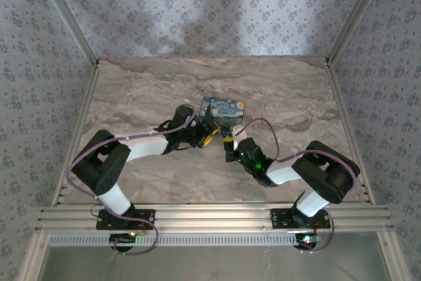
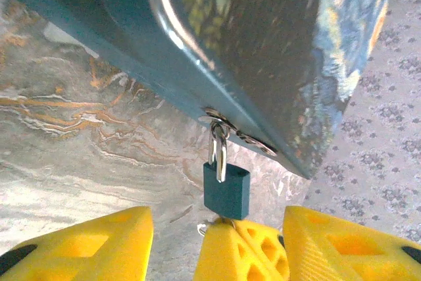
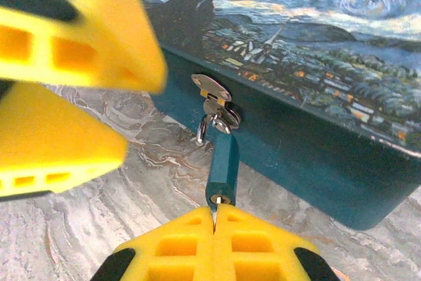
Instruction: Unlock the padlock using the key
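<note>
1. Overhead view: soft, even light; broad, faint shadows mottle the back wall (image 1: 217,11).
2. Left wrist view: a white glare streak runs along the box (image 2: 276,51); the bottom edge looks soft.
3. Right wrist view: the left gripper's fingers (image 3: 79,37) smear with blur; the padlock (image 3: 222,166) is sharp.

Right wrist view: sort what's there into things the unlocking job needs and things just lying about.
For the job:
- padlock, hanging from the box's clasp
- key, pushed into the padlock's underside
- right gripper, jaws shut on the key
- left gripper, jaws open, not touching the padlock

Just there:
- painted box, which only carries the lock
- marbled table
</note>
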{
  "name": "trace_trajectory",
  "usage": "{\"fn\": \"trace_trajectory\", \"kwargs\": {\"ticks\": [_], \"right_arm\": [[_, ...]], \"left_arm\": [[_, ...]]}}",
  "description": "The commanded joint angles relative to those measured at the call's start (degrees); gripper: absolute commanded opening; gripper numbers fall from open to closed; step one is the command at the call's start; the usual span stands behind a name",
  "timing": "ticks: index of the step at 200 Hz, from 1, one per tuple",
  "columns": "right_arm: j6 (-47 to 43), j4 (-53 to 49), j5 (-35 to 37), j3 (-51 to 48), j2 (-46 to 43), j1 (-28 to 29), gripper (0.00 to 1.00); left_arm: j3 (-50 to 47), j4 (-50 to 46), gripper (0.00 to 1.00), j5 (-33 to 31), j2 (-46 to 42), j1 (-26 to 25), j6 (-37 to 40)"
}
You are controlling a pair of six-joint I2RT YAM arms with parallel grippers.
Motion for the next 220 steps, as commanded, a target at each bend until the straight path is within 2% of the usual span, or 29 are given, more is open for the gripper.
{"fn": "trace_trajectory", "kwargs": {"ticks": [1, 26, 57, 81, 133, 177, 220], "right_arm": [[9.23, 1.85, -6.19, -1.07, 0.53, -2.65, 0.00], [15.78, 4.30, -11.35, -1.73, 2.48, -5.19, 0.00], [21.30, 4.12, -12.51, -2.04, 3.37, -7.06, 0.00], [25.92, 5.40, -16.04, -2.00, 4.66, -9.38, 0.00], [30.92, 5.21, -20.35, -1.64, 6.54, -11.92, 0.00], [32.40, 5.14, -22.36, -1.49, 7.02, -13.33, 0.00], [32.40, 3.76, -22.74, -1.64, 6.82, -13.84, 0.00]], "left_arm": [[0.28, -5.55, 0.56, -2.11, -4.29, 2.08, 4.38], [1.00, -9.92, 0.60, -2.80, -6.92, 5.33, 8.68], [5.25, -16.95, 0.67, -2.75, -7.33, 10.22, 17.41], [10.86, -23.06, 0.72, -3.67, -5.04, 12.84, 26.05], [23.78, -29.35, 0.76, -2.41, 3.97, 14.44, 36.97], [34.30, -34.20, 0.78, -1.43, 13.68, 13.93, 41.33], [36.72, -34.01, 0.78, -0.49, 18.72, 13.62, 41.10]]}}
